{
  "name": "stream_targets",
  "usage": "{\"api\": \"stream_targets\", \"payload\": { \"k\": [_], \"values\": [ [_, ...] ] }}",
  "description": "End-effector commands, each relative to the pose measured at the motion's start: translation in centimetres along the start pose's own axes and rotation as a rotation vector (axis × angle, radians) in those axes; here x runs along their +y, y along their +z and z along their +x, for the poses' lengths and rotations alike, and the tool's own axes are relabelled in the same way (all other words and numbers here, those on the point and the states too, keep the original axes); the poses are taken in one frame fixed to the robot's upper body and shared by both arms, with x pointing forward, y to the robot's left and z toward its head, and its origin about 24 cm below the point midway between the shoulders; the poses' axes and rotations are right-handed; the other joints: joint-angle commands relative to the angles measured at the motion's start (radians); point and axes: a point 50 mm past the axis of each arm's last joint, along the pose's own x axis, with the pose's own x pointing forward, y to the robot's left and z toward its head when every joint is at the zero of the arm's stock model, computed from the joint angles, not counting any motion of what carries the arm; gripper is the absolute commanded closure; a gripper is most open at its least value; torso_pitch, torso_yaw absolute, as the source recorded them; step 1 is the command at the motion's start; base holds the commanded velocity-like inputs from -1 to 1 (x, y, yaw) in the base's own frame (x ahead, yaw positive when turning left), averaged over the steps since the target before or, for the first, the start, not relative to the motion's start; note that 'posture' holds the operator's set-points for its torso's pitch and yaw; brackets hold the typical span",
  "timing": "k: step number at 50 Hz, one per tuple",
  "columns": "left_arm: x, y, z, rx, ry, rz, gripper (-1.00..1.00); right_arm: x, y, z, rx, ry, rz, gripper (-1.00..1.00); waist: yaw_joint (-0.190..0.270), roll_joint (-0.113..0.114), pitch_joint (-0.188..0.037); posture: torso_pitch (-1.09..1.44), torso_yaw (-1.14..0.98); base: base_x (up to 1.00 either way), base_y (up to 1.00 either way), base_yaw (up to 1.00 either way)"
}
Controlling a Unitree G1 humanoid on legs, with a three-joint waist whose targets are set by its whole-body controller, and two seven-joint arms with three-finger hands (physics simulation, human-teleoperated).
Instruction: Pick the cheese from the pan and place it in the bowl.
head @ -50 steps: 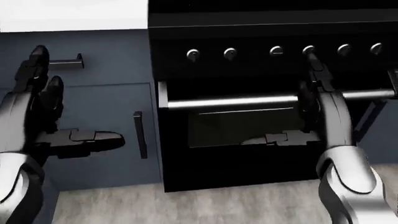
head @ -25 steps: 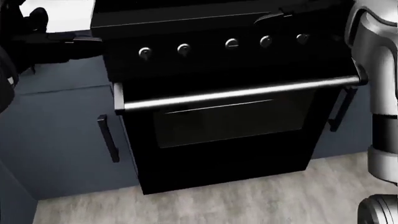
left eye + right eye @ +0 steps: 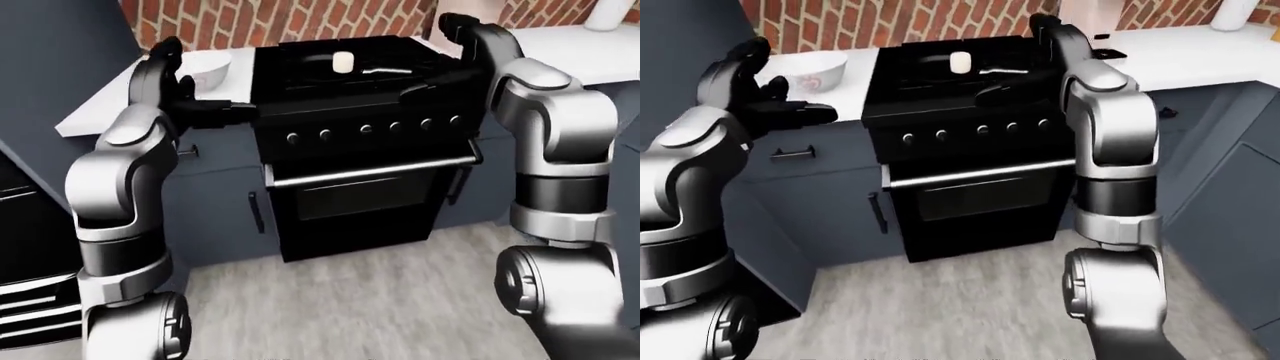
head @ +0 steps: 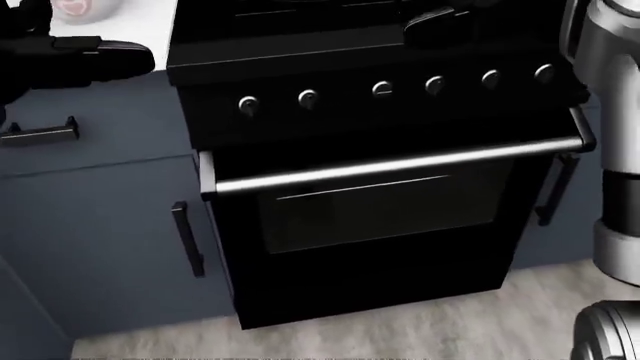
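Cheese [image 3: 960, 61] in pan [image 3: 932, 61], right hand [image 3: 1050, 34] raised just beside, empty

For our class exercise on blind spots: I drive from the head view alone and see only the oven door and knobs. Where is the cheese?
Observer: The pale cheese block sits in the flat black pan on top of the black stove.
Operator: How near is my right hand?
Observer: The right hand is raised to the cheese's right in the right-eye view, open, not touching it.
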Motion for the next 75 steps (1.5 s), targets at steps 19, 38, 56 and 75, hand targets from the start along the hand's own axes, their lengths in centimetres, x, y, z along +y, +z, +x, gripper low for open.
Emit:
{"api": "stream_targets", "payload": {
  "k": [19, 38, 56, 75],
  "values": [
    [0.6, 2.2, -0.9, -0.105, 0.002, -0.004, -1.0, -0.3, 2.6, -0.1, -0.109, -0.021, -0.015, -1.0, -0.003, -0.047, -0.009, 0.0, 0.0, 0.21, 0.0, 0.0],
    [0.7, 2.5, -1.0, -0.113, 0.005, 0.003, -1.0, -0.2, 3.2, -0.7, -0.112, -0.015, -0.024, -1.0, 0.007, -0.112, -0.027, 0.0, 0.0, 0.21, 0.0, 0.0],
    [0.5, 2.7, -1.3, -0.117, -0.001, 0.006, -1.0, -0.6, 3.3, -0.6, -0.096, -0.042, -0.022, -1.0, -0.014, -0.017, -0.012, 0.0, 0.0, 0.17, 0.0, 0.0],
    [0.5, 2.8, -1.3, -0.118, -0.002, 0.001, -1.0, -0.4, 3.1, -0.7, -0.089, -0.034, -0.04, -1.0, 0.009, 0.009, -0.044, 0.0, 0.0, 0.0, 0.03, 0.22]
  ]
}}
